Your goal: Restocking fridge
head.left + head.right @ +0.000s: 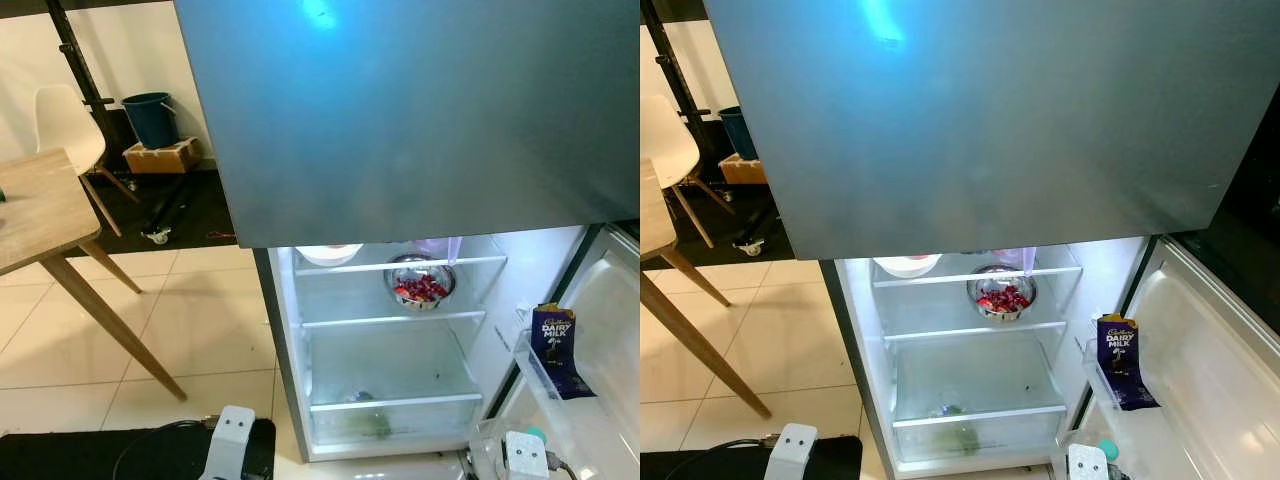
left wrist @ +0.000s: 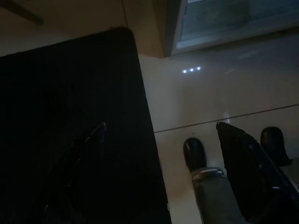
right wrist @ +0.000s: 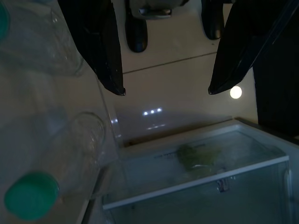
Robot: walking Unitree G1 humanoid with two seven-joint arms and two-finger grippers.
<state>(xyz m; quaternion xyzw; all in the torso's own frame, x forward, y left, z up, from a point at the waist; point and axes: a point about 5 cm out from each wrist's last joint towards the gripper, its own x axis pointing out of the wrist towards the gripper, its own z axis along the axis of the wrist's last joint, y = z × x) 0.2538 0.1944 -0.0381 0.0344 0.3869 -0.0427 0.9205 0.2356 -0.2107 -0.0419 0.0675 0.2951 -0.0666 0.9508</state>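
My right gripper (image 3: 166, 91), fingers spread and empty, hangs before the open grey fridge (image 1: 400, 120). My left gripper (image 2: 159, 140) likewise parted, over the floor. A steel bowl of red fruit (image 1: 421, 281) sits mid-shelf; a purple chocolate bar (image 1: 555, 347) stands in the door rack.

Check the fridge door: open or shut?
Open. The lower fridge door is swung out to the robot's right, lit shelves exposed; a Dairy Milk chocolate bar stands in its door rack, and a steel bowl sits on a shelf.

The fridge (image 1: 390, 345) stands open and lit. On its upper shelf sits a steel bowl (image 1: 421, 282) of red pieces; a purple chocolate bar (image 1: 555, 348) stands in its door rack.
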